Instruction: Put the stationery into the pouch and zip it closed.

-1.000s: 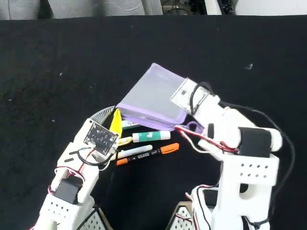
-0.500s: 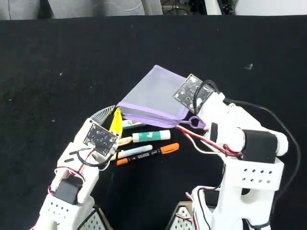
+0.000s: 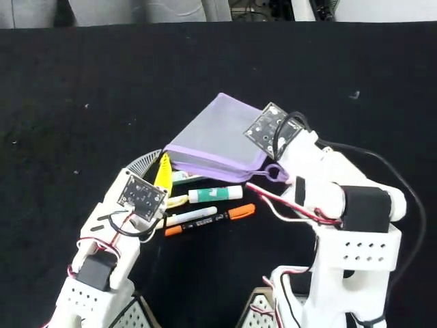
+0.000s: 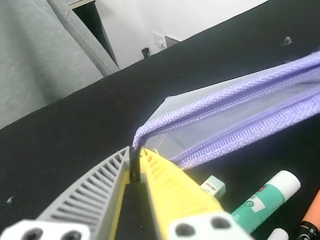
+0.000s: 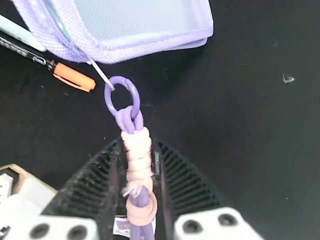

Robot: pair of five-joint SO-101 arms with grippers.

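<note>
Gripping the pouch (image 3: 217,133) at its lower-left corner, the left gripper (image 4: 136,159) is clenched on the zip's end. The pouch lies at the centre of the high view, its zip open along the lower edge. The right gripper (image 5: 136,150) is clamped on the pull cord (image 5: 135,172), whose ring (image 5: 121,93) sits by the pouch's lower-right corner. A glue stick (image 3: 215,194), pen (image 3: 192,216), marker (image 3: 212,219) and eraser (image 4: 213,186) lie just below the pouch.

It looks like a robotics lab bench: a table (image 3: 82,82) under black cloth, with white printed arms mounted at 7 o'clock (image 3: 102,253) and 5 o'clock (image 3: 355,239). Cables (image 3: 259,8) clutter the room past 12 o'clock. The left wrist view catches a plain white wall (image 4: 200,15) with a socket (image 4: 160,41).
</note>
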